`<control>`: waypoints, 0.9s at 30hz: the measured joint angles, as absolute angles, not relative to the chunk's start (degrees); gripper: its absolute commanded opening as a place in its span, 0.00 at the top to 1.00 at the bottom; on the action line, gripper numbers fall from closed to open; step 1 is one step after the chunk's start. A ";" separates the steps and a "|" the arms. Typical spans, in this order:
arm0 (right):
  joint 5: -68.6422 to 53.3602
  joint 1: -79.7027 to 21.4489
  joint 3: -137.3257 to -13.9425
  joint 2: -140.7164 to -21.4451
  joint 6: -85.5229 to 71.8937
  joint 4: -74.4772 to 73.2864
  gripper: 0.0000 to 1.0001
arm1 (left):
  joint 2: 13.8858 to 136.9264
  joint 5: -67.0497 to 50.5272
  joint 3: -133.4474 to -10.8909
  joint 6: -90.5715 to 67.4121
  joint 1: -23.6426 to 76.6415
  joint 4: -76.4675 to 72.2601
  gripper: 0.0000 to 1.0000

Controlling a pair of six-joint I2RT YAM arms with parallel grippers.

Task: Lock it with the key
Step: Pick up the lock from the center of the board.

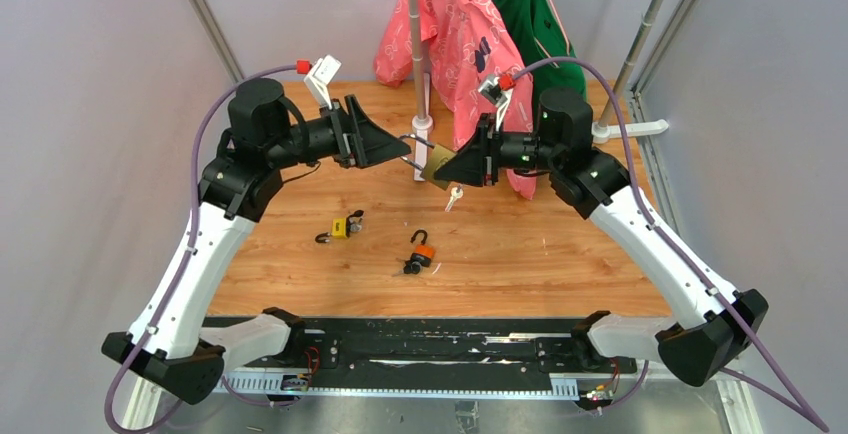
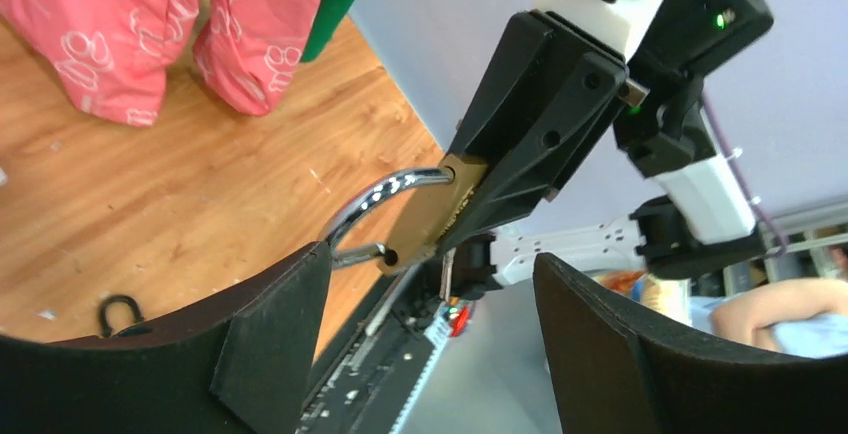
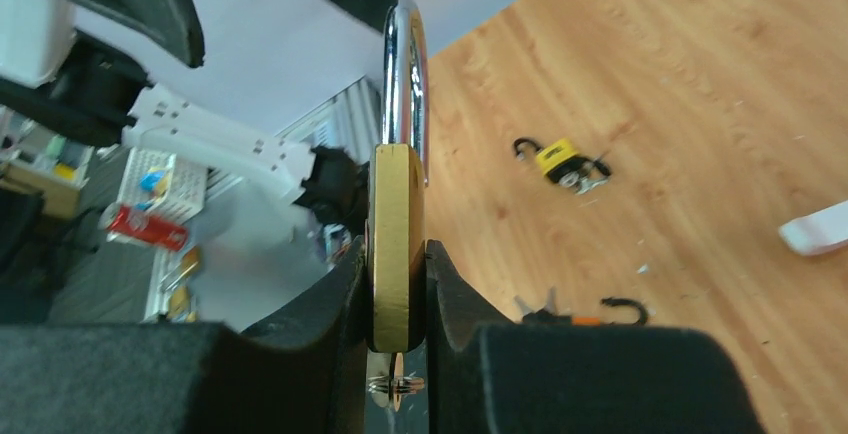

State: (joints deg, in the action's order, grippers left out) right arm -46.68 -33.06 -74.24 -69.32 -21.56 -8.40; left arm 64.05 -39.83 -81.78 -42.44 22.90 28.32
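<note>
Beyond the small orange padlock (image 1: 421, 252) near the bench's middle, your right fingers (image 3: 330, 334) hold the brass padlock (image 1: 436, 166) clamped in the air, with the key (image 1: 454, 197) hanging from its base. Your left fingers (image 2: 270, 344) stand wide apart and empty, just beside the shackle (image 2: 385, 194), which looks unlatched. Next, I judge, press it home, then turn the key.

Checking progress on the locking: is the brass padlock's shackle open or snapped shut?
Open, it seems: in the left wrist view the shackle has its free end just outside its hole in the brass padlock.
</note>
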 measured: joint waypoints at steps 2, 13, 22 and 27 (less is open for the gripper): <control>-50.15 -32.77 -75.66 -69.84 -21.54 -11.60 1.00 | 63.55 -40.91 -81.78 -38.54 22.55 28.53 0.22; -61.19 -31.77 -77.25 -69.82 -21.82 -16.60 1.00 | 56.27 -46.54 -79.33 -18.94 22.52 30.37 0.20; -66.43 -31.77 -77.25 -69.80 -22.11 -16.78 1.00 | 62.43 -56.18 -79.26 -19.07 22.81 29.02 0.19; -67.18 -31.79 -77.25 -69.80 -22.76 -16.69 1.00 | 64.86 -57.67 -79.26 -20.12 23.44 29.21 0.43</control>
State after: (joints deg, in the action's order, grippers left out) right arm -67.18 -31.79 -77.25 -69.80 -22.76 -16.69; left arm 64.86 -57.67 -79.26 -20.12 23.44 29.21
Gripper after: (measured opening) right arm 0.218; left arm 0.722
